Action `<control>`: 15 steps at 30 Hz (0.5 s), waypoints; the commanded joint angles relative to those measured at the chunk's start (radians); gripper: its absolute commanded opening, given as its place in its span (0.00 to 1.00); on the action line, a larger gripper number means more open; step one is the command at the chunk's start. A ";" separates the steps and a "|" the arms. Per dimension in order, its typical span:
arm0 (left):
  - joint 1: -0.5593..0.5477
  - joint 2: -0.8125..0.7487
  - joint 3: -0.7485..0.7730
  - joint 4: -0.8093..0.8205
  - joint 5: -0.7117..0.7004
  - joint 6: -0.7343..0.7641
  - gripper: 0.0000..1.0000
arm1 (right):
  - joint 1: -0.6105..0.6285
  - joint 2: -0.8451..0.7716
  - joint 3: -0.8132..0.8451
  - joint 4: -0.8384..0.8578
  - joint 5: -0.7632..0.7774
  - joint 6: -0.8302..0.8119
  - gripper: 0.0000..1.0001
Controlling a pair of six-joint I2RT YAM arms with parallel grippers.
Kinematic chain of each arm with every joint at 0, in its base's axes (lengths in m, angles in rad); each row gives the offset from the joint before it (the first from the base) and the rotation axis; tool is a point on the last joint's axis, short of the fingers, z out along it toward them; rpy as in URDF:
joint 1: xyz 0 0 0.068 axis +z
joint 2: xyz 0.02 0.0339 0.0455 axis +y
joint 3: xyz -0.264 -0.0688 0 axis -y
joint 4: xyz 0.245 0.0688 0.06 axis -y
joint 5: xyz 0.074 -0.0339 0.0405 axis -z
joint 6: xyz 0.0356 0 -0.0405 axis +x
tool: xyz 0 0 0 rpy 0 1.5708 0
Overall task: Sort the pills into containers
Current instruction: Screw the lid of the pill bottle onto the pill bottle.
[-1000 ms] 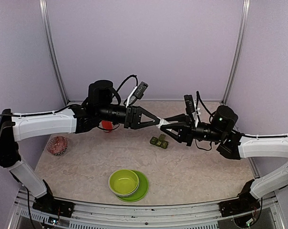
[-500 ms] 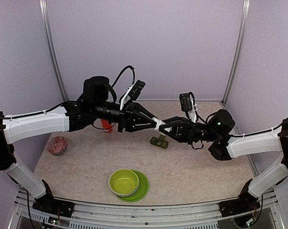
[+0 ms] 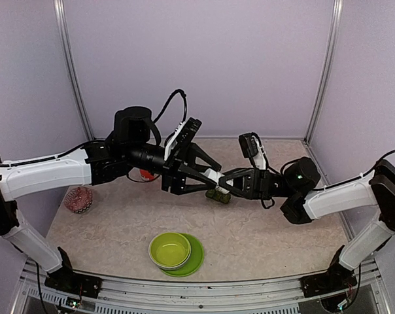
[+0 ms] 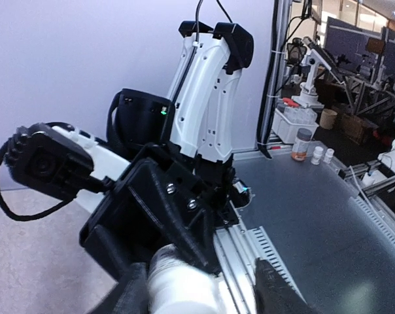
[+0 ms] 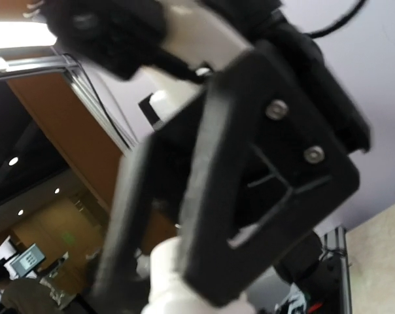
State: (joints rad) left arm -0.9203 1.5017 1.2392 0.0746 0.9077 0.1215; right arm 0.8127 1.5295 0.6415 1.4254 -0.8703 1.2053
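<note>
Above the middle of the table my two grippers meet tip to tip. A small white cylinder (image 3: 216, 176) sits between them. My right gripper (image 3: 225, 181) is shut on it. My left gripper (image 3: 213, 179) stands open around it: in the left wrist view the white cylinder (image 4: 183, 285) lies near one finger (image 4: 135, 296), with a gap to the other (image 4: 276, 292). The white cylinder (image 5: 174, 276) shows blurred in the right wrist view. The containers (image 3: 219, 195), a dark green strip box, lie on the table just under the grippers, partly hidden. No pills show.
An orange-red bottle (image 3: 145, 174) stands behind the left arm. A pink round object (image 3: 78, 199) lies at the left edge. A lime-green bowl (image 3: 169, 249) on its plate (image 3: 196, 256) sits near the front. Walls close in the back and sides.
My left gripper's fingers have spread apart off the white cylinder. The meeting point of both grippers has sunk slightly toward the green box, and the right arm has stretched further left.
</note>
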 commanded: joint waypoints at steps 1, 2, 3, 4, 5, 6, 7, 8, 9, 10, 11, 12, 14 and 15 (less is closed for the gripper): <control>-0.055 -0.027 -0.061 0.111 0.034 -0.137 0.70 | -0.013 -0.030 0.028 -0.196 0.131 -0.090 0.12; -0.049 -0.037 -0.074 0.130 0.005 -0.179 0.80 | -0.016 -0.049 0.033 -0.251 0.136 -0.147 0.12; -0.043 -0.045 -0.086 0.147 -0.020 -0.218 0.95 | -0.020 -0.072 0.039 -0.320 0.146 -0.209 0.12; -0.037 -0.055 -0.099 0.169 -0.036 -0.259 0.98 | -0.020 -0.094 0.043 -0.384 0.161 -0.272 0.12; -0.034 -0.065 -0.109 0.180 -0.055 -0.295 0.99 | -0.021 -0.118 0.049 -0.447 0.178 -0.336 0.12; -0.033 -0.074 -0.114 0.187 -0.071 -0.337 0.99 | -0.020 -0.140 0.059 -0.510 0.194 -0.395 0.12; -0.034 -0.086 -0.123 0.195 -0.090 -0.367 0.99 | -0.020 -0.158 0.067 -0.560 0.205 -0.452 0.12; -0.034 -0.095 -0.128 0.192 -0.129 -0.397 0.99 | -0.021 -0.177 0.076 -0.610 0.215 -0.527 0.12; -0.032 -0.102 -0.128 0.184 -0.166 -0.427 0.99 | -0.020 -0.192 0.085 -0.655 0.221 -0.579 0.12; -0.029 -0.106 -0.127 0.173 -0.205 -0.458 0.99 | -0.019 -0.207 0.094 -0.695 0.226 -0.631 0.12; -0.025 -0.109 -0.122 0.143 -0.251 -0.481 0.99 | -0.019 -0.222 0.100 -0.735 0.231 -0.683 0.12; -0.017 -0.106 -0.112 0.114 -0.286 -0.532 0.99 | -0.019 -0.238 0.108 -0.773 0.237 -0.730 0.12; 0.004 -0.095 -0.100 0.073 -0.320 -0.597 0.99 | -0.017 -0.266 0.117 -0.852 0.265 -0.864 0.12; 0.015 -0.093 -0.103 0.067 -0.325 -0.623 0.99 | -0.016 -0.283 0.130 -0.909 0.279 -0.918 0.12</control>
State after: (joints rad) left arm -0.9337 1.4178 1.1252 0.2169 0.6724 -0.3191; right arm 0.8082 1.3098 0.7235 0.7422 -0.7033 0.5900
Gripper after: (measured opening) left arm 0.988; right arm 0.330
